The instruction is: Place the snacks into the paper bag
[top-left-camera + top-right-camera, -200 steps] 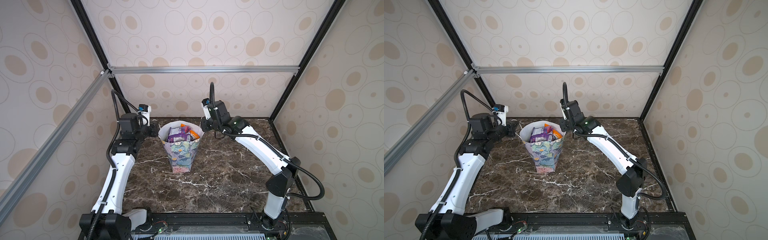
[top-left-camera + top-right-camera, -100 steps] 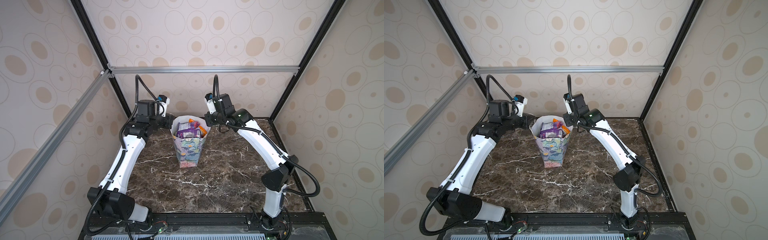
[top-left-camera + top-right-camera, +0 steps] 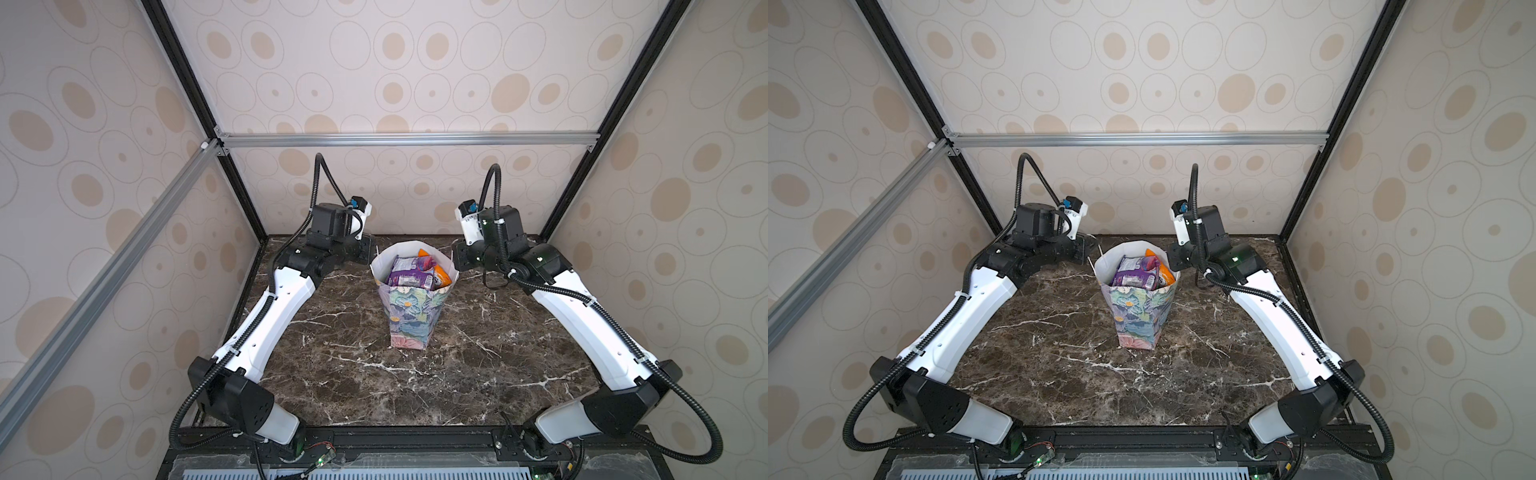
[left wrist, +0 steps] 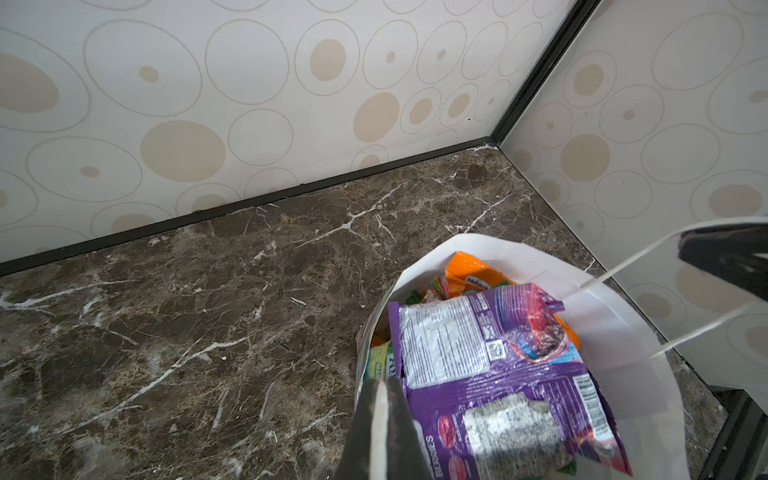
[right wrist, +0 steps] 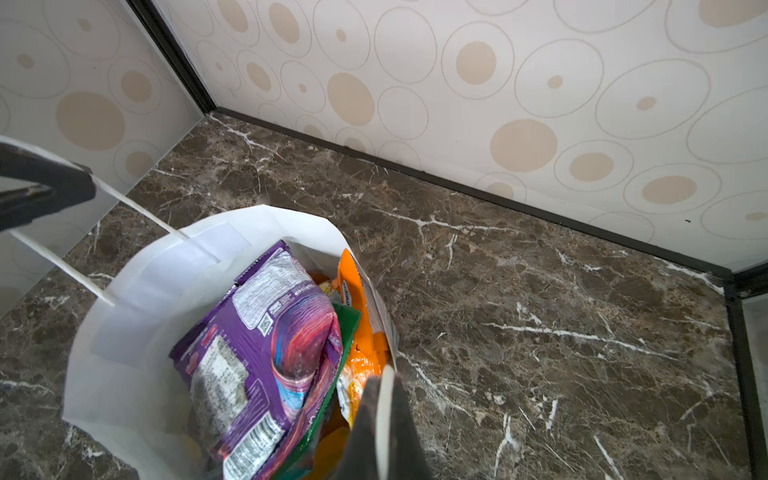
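Snacks (image 3: 411, 272) all lie inside paper bag (image 3: 409, 316) at mid-desk (image 3: 478, 353), purple pkt (image 4: 498, 374) on top, orange one (image 4: 469, 274) beside. Packing looks done. L tool (image 4: 380, 399) & R tool (image 5: 384, 388) each pressed together on cord handles (image 4: 623, 266). Next, prob.: keep bag upright, release w/o tipping.

A: How do my arms sit?
B: I see the left arm (image 3: 270, 324) and right arm (image 3: 582, 324) bent at the front, with the forearms slanting inward and the wrists facing each other.
A: And the hands?
B: I have the left hand (image 4: 380, 432) pinched tight on a cord (image 5: 137, 208). The right hand (image 5: 384, 424) is pinching the other cord (image 4: 631, 260).
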Controlling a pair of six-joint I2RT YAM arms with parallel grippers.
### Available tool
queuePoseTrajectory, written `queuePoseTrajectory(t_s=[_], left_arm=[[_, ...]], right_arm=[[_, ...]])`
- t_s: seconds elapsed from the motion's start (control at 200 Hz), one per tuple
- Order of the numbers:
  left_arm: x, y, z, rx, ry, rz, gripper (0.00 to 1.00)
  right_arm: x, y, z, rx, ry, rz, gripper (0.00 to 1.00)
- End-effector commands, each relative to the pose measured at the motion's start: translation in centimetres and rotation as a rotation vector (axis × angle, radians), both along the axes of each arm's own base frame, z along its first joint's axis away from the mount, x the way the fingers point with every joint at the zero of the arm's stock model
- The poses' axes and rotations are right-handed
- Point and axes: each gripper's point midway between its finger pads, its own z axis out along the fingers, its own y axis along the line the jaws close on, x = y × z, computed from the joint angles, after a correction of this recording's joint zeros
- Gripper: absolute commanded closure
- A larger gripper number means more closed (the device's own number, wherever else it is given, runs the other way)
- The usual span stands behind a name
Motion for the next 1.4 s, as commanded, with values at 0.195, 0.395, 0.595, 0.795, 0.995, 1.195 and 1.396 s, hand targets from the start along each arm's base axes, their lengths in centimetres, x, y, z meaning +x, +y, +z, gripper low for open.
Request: queuePoseTrajectory(t_s=[0.195,0.395,0.595,0.795,0.995,1.195,1.396], left_arm=[[2.1,-0.3,5.0,-0.075,-0.150,0.059,1.00],[1.9,1.6,5.3,-0.047,-0.177,0.152,0.63],[0.8,5.3,6.9,0.010,-0.228,0.308,0.17],[-2.5,14.6,9.7,0.087,-0.350,0.676,0.00],[-7.0,24.3,6.2,0.109,-0.405,1.036,0.00],[-7.1,28.2,-7.4,0.170,-0.396,1.160,0.00],[-7.6,29.8,-16.9,0.126,-0.417,1.173,0.00]], right_arm=[[-0.9,-0.9,4.8,0.098,-0.147,-0.017,0.90],[-0.8,-0.8,4.8,0.065,-0.128,0.005,0.71],[-1.6,-2.7,7.1,0.041,-0.180,-0.044,0.44],[-4.8,-9.3,10.4,-0.011,-0.292,-0.226,0.18],[-8.1,-18.2,8.0,-0.127,-0.322,-0.521,0.03],[-6.4,-24.3,-6.0,-0.169,-0.191,-0.771,0.00],[-3.9,-24.7,-15.7,-0.087,-0.290,-0.796,0.00]])
